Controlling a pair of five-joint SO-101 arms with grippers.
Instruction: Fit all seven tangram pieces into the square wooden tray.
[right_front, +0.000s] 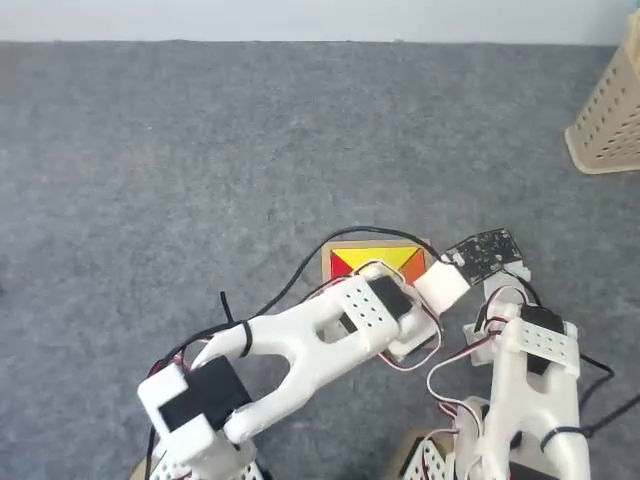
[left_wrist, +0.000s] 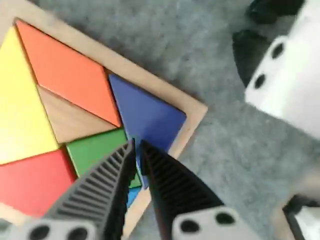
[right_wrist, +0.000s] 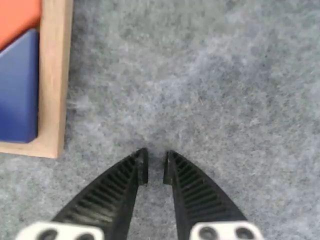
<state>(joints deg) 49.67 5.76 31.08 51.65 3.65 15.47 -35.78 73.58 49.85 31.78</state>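
My left claw (left_wrist: 136, 144) is drawn almost together with only a slit between its jaws. It pinches nothing and hangs directly over the square wooden tray (left_wrist: 192, 117). Seated flush in the tray beyond its tips are a yellow piece (left_wrist: 20, 110), a red piece (left_wrist: 30, 182), an orange piece (left_wrist: 65, 70), a green piece (left_wrist: 97, 150) and a dark blue piece (left_wrist: 145, 115). The tips sit above the seam where green meets dark blue. A light blue sliver (left_wrist: 132, 195) shows beneath the claw, mostly hidden. A plain wood-coloured triangle (left_wrist: 70, 120) lies among yellow, orange and green, and I cannot tell whether it is a seventh piece or a bare slot. My right claw (right_wrist: 155, 162) is likewise nearly pressed together, empty, low over the grey bench (right_wrist: 200, 75) just off the tray's corner. In my judgement the fill is complete or one piece short, and I see no loose piece near either claw.
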